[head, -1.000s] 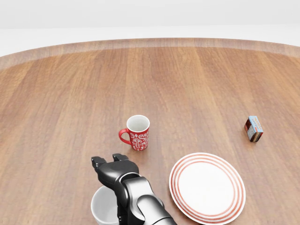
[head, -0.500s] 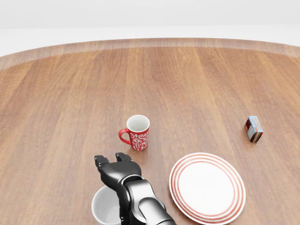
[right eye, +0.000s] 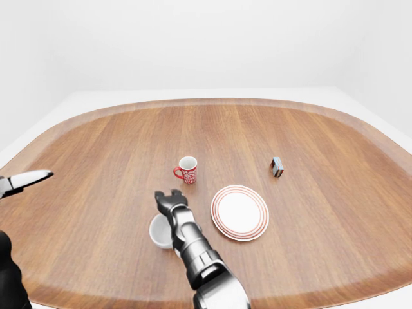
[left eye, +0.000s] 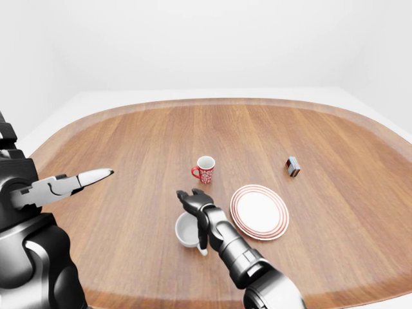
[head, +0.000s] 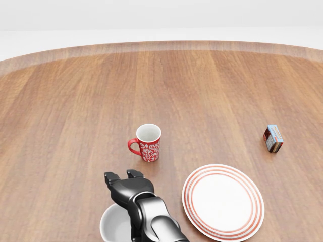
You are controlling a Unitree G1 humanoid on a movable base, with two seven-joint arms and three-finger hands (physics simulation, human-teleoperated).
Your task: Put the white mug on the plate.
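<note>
White mug [left eye: 187, 230] directly beneath the right robot hand [left eye: 193, 199], fingers spread, touching it.

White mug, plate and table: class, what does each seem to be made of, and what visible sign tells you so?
White mug: looks like glazed ceramic, plain smooth white walls.
Plate: probably ceramic too, white with thin red rings round the rim.
Table: wood or a wood-look surface, brown with long grain streaks and a paler edge.
</note>
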